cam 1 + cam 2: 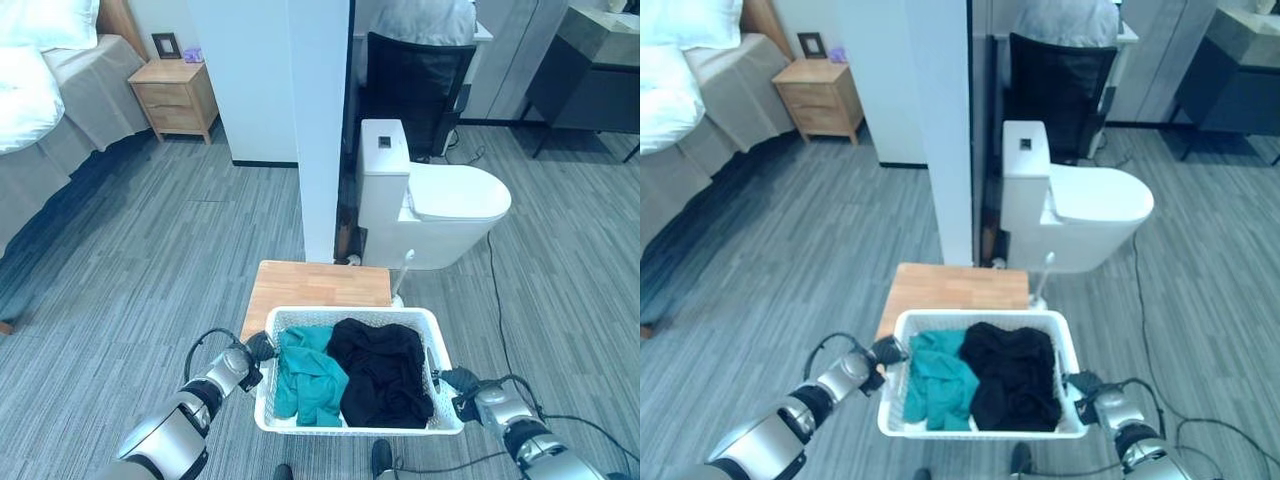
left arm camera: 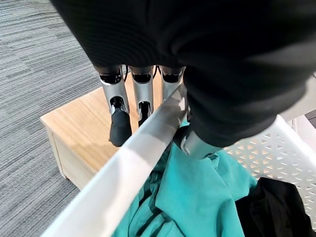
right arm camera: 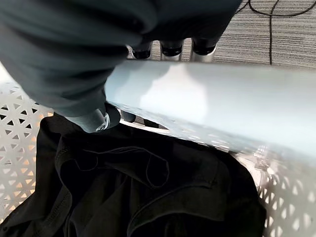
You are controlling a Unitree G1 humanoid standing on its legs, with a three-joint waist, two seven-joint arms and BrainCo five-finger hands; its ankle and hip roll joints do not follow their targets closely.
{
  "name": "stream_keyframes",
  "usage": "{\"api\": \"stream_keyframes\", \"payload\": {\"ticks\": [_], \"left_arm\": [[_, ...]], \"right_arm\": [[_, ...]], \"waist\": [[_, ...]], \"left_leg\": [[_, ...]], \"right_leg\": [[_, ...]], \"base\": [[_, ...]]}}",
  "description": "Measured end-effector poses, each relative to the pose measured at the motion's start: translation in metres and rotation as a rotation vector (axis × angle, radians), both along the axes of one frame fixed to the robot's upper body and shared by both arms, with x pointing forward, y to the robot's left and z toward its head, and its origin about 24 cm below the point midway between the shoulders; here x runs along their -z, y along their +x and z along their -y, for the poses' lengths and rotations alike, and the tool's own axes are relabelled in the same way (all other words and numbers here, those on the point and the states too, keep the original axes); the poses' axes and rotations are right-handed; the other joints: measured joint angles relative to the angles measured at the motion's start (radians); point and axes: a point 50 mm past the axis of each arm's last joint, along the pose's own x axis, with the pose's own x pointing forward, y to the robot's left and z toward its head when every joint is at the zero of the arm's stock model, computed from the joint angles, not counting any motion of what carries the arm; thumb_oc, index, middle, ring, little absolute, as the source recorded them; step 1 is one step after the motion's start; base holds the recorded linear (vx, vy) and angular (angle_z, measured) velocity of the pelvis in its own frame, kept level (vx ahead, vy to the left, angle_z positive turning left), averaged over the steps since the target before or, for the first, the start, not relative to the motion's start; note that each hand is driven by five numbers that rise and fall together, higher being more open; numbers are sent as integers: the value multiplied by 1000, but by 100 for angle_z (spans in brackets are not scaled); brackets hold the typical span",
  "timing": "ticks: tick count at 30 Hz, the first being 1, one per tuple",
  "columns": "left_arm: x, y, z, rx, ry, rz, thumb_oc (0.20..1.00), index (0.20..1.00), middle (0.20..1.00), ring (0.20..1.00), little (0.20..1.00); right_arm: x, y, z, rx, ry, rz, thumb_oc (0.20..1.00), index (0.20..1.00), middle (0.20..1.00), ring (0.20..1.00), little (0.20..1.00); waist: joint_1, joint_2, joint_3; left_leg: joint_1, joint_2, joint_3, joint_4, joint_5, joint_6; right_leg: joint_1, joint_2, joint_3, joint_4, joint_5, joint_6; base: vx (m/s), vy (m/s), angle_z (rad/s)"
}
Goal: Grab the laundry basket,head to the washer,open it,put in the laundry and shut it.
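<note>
Clamped on the white basket [image 1: 440, 335]: left hand [image 1: 257, 350] and right hand [image 1: 458, 383], fingers outside each rim, thumbs inside per wrist views. Inside, teal shirt [image 1: 308, 375] and black clothes [image 1: 381, 371]. Beyond, wooden stool [image 1: 315, 286], toilet [image 1: 440, 205] in head views.
</note>
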Motion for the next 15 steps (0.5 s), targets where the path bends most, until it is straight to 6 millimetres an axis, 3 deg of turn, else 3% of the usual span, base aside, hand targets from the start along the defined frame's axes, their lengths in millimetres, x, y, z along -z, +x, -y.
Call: {"api": "stream_keyframes", "payload": {"ticks": [7,15], "left_arm": [[4,-2,8,18,17,-17,200,200,200,200,200],[9,-5,11,22,45,-52,200,200,200,200,200]], "right_arm": [[6,-10,4,25,0,-31,200,200,200,200,200],[13,-19,5,42,3,-73,200,200,200,200,200]], "waist": [[14,-10,-6],[18,-63,-40]], "left_leg": [[0,-2,-12,-3,-1,1],[-2,-13,-13,3,-6,9]], "right_leg": [[4,-2,-9,0,-5,4],[7,-13,-14,0,-11,9]], "base": [[5,3,4],[3,3,1]]}}
